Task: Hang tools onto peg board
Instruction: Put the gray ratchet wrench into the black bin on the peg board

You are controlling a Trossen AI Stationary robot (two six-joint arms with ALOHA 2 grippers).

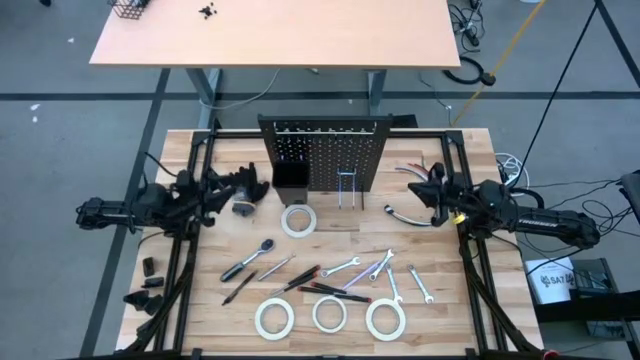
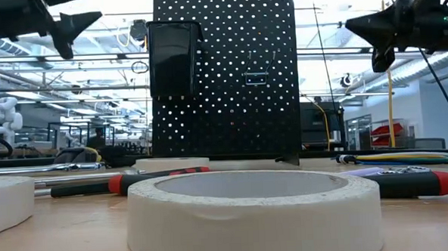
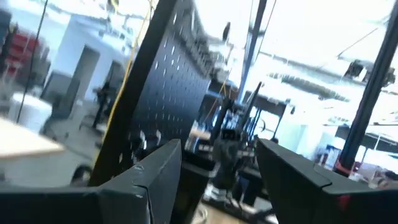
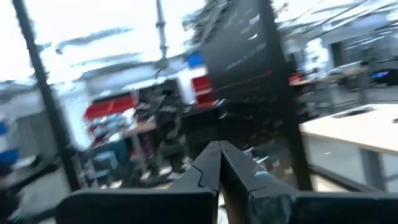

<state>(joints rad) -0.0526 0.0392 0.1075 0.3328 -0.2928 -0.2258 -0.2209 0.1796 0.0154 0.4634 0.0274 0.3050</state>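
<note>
Overhead, tools (image 1: pixel 330 285) on table, well apart from released left gripper (image 1: pixel 230 185), clenched right gripper (image 1: pixel 412 192).

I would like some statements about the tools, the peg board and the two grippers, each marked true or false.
1. Four tape rolls lie on the table. True.
2. The left gripper holds a wrench. False: it is open and empty.
3. The right gripper is shut. True.
4. The ratchet hangs on the peg board. False: it lies on the table.
5. The screwdrivers lie on the table. True.
</note>
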